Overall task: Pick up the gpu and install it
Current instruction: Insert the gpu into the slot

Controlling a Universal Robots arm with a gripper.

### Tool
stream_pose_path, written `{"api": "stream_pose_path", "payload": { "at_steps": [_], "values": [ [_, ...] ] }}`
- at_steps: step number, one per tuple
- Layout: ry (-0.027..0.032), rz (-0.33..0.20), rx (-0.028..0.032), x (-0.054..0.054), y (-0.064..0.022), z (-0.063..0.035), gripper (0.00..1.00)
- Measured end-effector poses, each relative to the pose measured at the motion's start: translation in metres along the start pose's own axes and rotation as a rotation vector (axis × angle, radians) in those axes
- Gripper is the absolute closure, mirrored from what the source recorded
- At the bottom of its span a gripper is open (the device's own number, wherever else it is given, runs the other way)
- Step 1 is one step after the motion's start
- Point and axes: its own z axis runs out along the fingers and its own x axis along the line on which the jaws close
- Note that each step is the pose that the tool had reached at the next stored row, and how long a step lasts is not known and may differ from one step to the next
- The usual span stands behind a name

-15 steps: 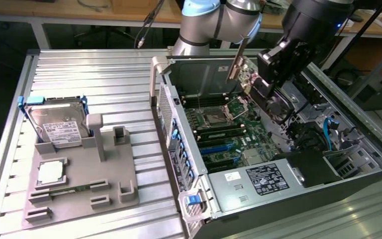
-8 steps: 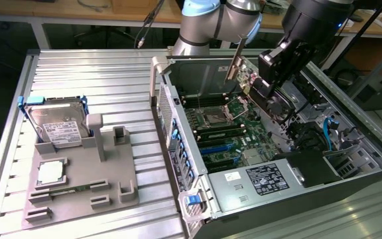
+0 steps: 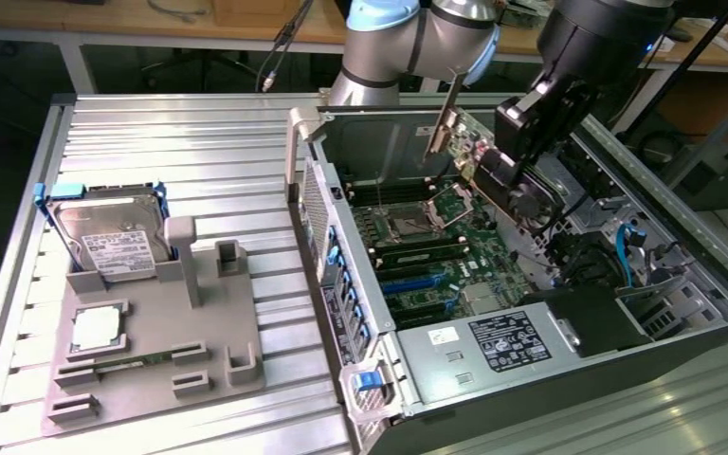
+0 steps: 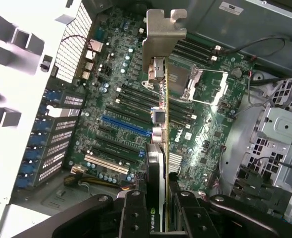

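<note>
Jaws clamped on the gpu [image 4: 156, 166], gripping both faces near the middle of the card. Card is edge-on, held inside the open PC case [image 3: 567, 355], above the motherboard [image 4: 121, 99] and not seated in any slot. Outside the case, hard drive [image 3: 111, 237] sits in the gray fixture [image 3: 149, 374] on the bench [image 3: 174, 133].
</note>
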Motion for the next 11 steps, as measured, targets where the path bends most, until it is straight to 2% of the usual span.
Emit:
{"api": "stream_pose_path", "payload": {
  "at_steps": [11],
  "values": [
    [0.0016, -0.078, -0.0017, 0.0, 0.0, 0.0, 0.73]
  ]
}}
